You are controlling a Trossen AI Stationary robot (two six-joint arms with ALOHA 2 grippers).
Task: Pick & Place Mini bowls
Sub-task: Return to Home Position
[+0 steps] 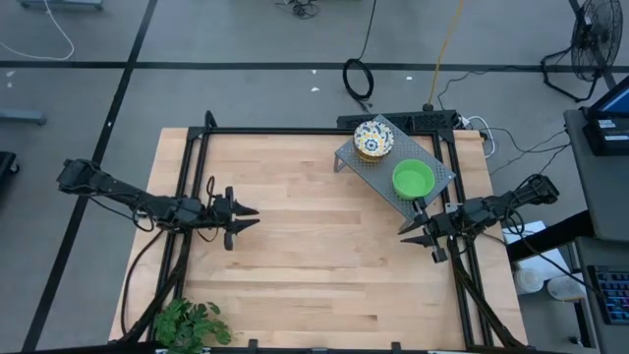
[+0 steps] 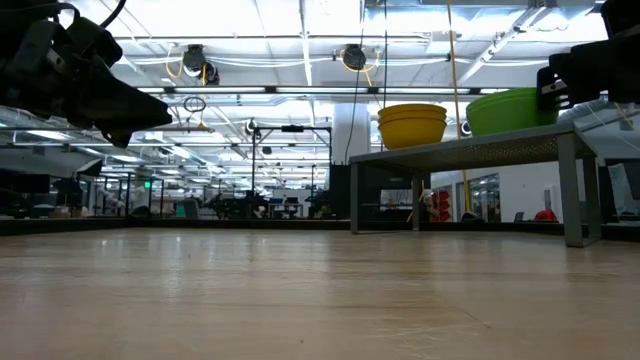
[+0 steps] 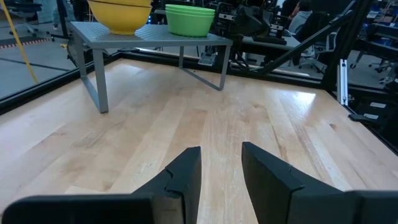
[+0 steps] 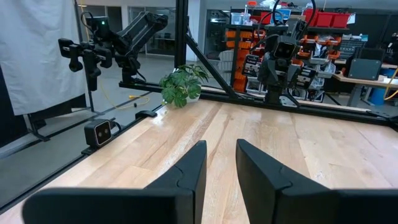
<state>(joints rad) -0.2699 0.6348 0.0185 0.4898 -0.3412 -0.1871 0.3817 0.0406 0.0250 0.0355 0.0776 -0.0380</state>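
Observation:
Two stacks of mini bowls stand on the grey perforated rack [image 1: 395,162] at the table's far right. The floral stack [image 1: 373,139], yellow outside [image 2: 412,125], sits on the rack's far end. The green stack [image 1: 413,180] sits on its near end, also seen in the left wrist view [image 3: 189,20]. My left gripper [image 1: 251,218] hovers open over the table's left side, pointing right. My right gripper [image 1: 405,230] hovers open at the right edge, just near of the rack, pointing left. Neither touches anything.
A black metal frame [image 1: 295,131] runs around the wooden table [image 1: 314,265]. A potted plant [image 1: 192,323] sits at the near left corner. The wide middle of the tabletop lies bare between the two grippers. Cables lie on the floor beyond the far edge.

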